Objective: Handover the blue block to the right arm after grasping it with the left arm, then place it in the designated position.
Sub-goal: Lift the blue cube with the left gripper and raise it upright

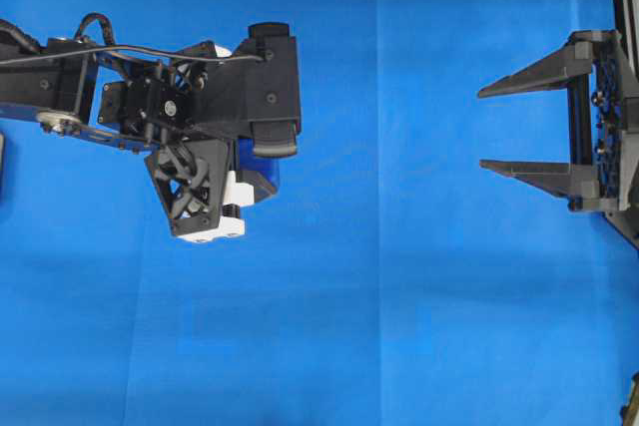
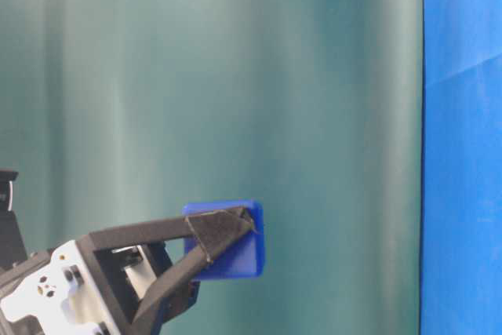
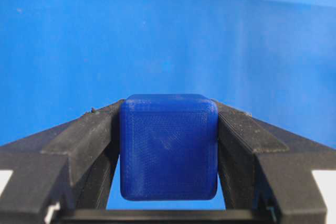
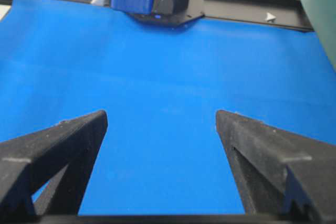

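Left pincer (image 3: 168,129), black with white plastic mounts, is clamped on the small dark-blue rounded cube (image 3: 168,148); fingers press its two opposite sides. Cube is lifted off the blue cloth-covered counter (image 1: 399,326), over the counter's left half. Right pincer (image 1: 481,129), all black, stands wide apart near the right edge, holding nothing.

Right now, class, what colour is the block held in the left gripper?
Dark blue: the blue block shows best in the left wrist view.

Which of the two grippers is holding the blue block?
The left gripper, with white finger mounts, clamps the blue block; the all-black right gripper stands open, empty.
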